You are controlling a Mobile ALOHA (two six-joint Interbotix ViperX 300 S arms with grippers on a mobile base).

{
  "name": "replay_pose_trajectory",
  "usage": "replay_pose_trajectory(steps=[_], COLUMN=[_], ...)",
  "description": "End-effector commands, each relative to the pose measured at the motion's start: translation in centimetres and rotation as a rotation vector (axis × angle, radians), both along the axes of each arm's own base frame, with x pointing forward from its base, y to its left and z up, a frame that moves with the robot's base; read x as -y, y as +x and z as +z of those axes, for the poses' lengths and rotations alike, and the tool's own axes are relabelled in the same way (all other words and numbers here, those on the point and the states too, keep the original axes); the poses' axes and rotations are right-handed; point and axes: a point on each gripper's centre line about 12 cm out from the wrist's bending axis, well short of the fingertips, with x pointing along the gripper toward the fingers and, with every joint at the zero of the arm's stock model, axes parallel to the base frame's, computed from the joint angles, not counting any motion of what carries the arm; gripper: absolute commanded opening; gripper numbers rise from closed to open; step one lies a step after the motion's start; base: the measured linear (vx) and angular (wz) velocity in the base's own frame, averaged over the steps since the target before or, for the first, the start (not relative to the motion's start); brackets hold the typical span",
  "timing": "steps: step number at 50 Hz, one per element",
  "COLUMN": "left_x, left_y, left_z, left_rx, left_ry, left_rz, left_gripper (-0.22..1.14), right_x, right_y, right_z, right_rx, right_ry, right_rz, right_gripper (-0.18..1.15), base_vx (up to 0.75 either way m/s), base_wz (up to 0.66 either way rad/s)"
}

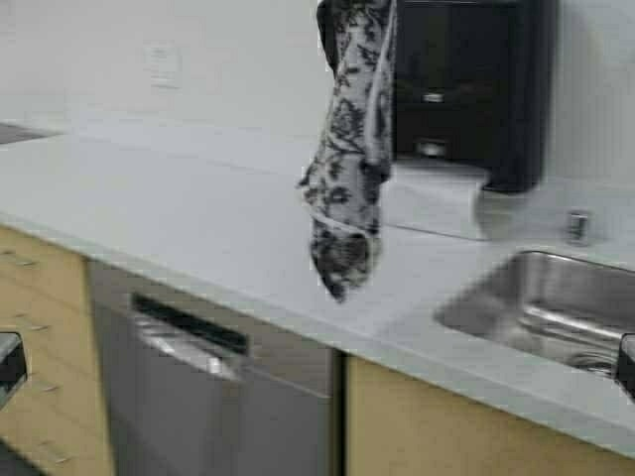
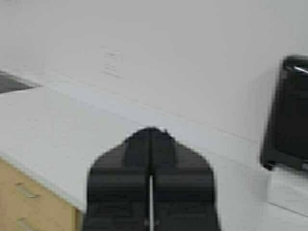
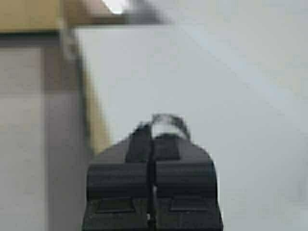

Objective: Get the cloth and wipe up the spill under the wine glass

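The left tool [image 2: 150,159], pressed together and holding nothing, hangs over the tabletop's [image 1: 149,198] left front edge. The cloth [image 1: 347,159] dangles mid-tabletop, its top out of view. The right tool [image 3: 153,144] is pressed together on a scrap of patterned fabric, likely the cloth. The fetching step looks done. No glass or spill is visible, so finding them comes next.

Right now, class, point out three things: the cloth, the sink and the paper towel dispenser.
cloth [image 1: 349,149], high view, middle of the hanging fabric
sink [image 1: 556,307], high view, steel basin wall
paper towel dispenser [image 1: 466,79], high view, dark front cover
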Motion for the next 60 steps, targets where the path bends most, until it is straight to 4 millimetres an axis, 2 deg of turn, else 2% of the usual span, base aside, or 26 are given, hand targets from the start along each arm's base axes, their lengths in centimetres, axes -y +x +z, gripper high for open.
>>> replay_pose_trajectory(steps=[1,18,50,60], left_x=[0.0,0.0,0.0,0.0], left_y=[0.1,0.1,-0.1,-0.2], left_z=[0.2,-0.2,0.2,0.1], left_rx=[0.005,-0.009,0.006,0.011], left_ry=[0.0,0.0,-0.002,-0.002], left_rz=[0.002,0.002,0.001,0.001], left_gripper=[0.03,0.03,0.03,0.03], right_x=[0.0,-0.6,-0.6,-0.7], right_y=[0.1,0.8,0.9,1.0], right_z=[0.8,-1.1,-0.4,-1.2], right_rx=[0.029,-0.013,0.039,0.03], right_ry=[0.02,-0.011,0.028,0.019], right_rz=[-0.001,0.001,-0.001,-0.001], right_gripper=[0.06,0.06,0.06,0.06], base_vx=[-0.06,-0.07,-0.07,-0.06], base_wz=[0.47,0.41,0.44,0.44])
